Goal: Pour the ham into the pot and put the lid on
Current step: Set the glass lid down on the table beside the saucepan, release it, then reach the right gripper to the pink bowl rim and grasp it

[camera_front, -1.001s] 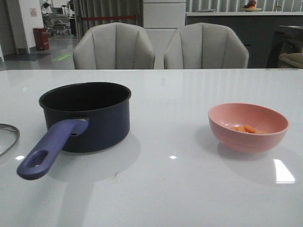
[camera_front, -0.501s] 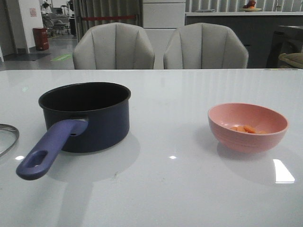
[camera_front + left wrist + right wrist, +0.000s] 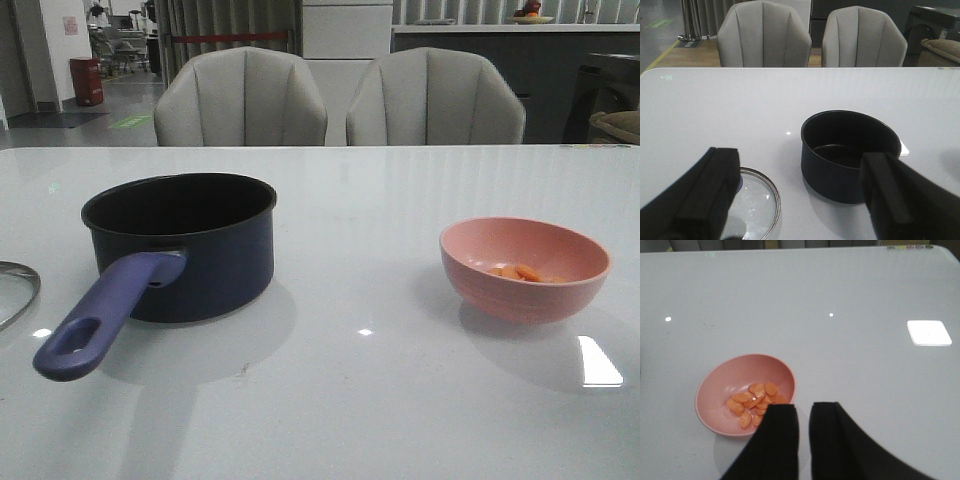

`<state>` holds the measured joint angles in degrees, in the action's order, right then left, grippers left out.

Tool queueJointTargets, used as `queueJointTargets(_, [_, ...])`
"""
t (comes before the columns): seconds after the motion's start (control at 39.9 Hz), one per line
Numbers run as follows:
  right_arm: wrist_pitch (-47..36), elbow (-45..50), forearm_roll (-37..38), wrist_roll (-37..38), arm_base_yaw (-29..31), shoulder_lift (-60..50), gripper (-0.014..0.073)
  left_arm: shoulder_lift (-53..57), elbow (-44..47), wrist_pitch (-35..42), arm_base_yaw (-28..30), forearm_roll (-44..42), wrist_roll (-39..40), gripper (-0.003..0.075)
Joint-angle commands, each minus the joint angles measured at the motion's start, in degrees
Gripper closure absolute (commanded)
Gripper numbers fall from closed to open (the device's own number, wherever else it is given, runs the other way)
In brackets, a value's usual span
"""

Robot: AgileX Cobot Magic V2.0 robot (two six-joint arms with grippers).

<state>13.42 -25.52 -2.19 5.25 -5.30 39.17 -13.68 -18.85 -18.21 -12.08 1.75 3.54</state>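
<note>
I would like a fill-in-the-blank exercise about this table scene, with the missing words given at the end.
1. The ham pieces lie inside the ____ bowl.
2. The inside of the pot holds ____ yet.
3. The lid lies flat on the ____, beside the pot.
4. The fingers of the left end effector stand wide ____, holding nothing.

Missing words: pink; nothing; table; apart
</note>
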Motion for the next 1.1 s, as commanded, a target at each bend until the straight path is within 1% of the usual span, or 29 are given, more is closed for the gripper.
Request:
queueJointTargets(0.0, [-1.37,-5.17,-0.46,0.03,0.27,5.41,0.0223,-0.50,-1.45,5.05,-0.37,0.11,0.08,0.0192])
queueJointTargets(0.03, [-0.65,-6.43,-0.46,0.03,0.27,6.60,0.0195,-0.50,-1.45,5.15,-0.37,0.11,0.08,0.0192])
queueJointTargets(0.1, [1.86,-10.00,-0.46,0.03,0.27,12.41,0.0153,-0.50,-1.45,5.54,-0.37,0.11,0.08,0.0192])
queueJointTargets(0.38, [11.66,-25.77,-0.34,-0.02,0.27,35.38,0.0152,-0.50,-1.45,6.46,-0.37,0.01,0.08,0.0192])
queueJointTargets(0.5, [14.01,-30.48,0.15,-0.02,0.27,42.78,0.0152,-0.50,-1.45,6.48,-0.37,0.01,0.08,0.0192])
queueJointTargets(0.75, [16.44,-37.55,0.78,-0.02,0.27,54.48,0.0152,-0.50,-1.45,6.48,-0.37,0.01,0.08,0.0192])
queueJointTargets(1.0, [16.80,-42.18,0.78,-0.02,0.27,62.68,0.0152,-0.50,-1.45,6.48,-0.37,0.01,0.08,0.0192])
queueJointTargets(1.08, [17.10,-43.10,0.18,-0.02,0.27,64.63,0.0165,-0.50,-1.45,6.48,-0.37,0.01,0.08,0.0192])
